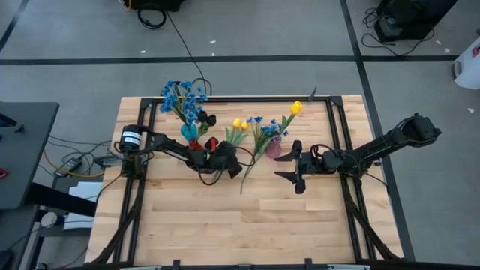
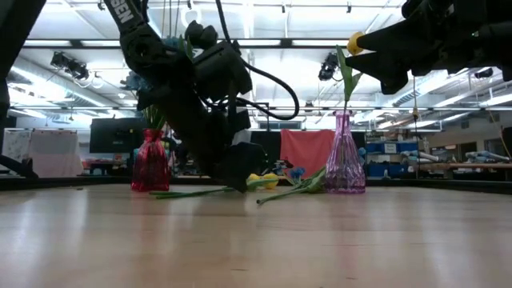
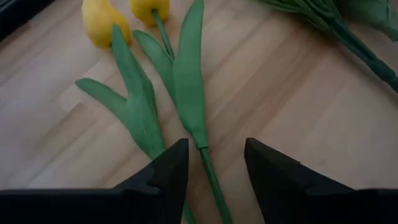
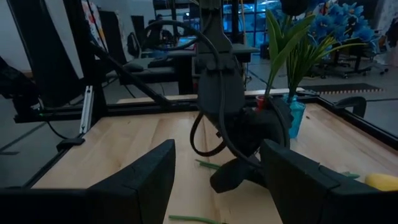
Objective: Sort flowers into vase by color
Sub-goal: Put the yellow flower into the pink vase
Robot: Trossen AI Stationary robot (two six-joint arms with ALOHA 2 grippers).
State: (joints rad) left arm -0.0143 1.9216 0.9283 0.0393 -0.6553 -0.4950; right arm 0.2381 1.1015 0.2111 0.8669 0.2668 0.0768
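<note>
Two yellow tulips [image 3: 99,28] on green stems lie flat on the wooden table [image 1: 195,217], just right of my left gripper [image 1: 234,163]. The gripper is open and slants down over their lower ends, with one stem [image 3: 210,171] lying between its fingers; I see no touch. A spray with small blue blossoms [image 1: 259,131] lies beside them. A yellow tulip [image 1: 296,107] stands in the purple vase [image 2: 346,164]. Blue flowers [image 1: 182,97] stand in the blue vase [image 1: 189,133], next to a red vase [image 2: 150,164]. My right gripper [image 1: 291,167] hangs open and level, right of the purple vase.
A black frame [image 1: 337,135] runs around the table's edges. The three vases stand in a row along the far half, close to both arms. The near half of the table [image 1: 247,225] is bare wood.
</note>
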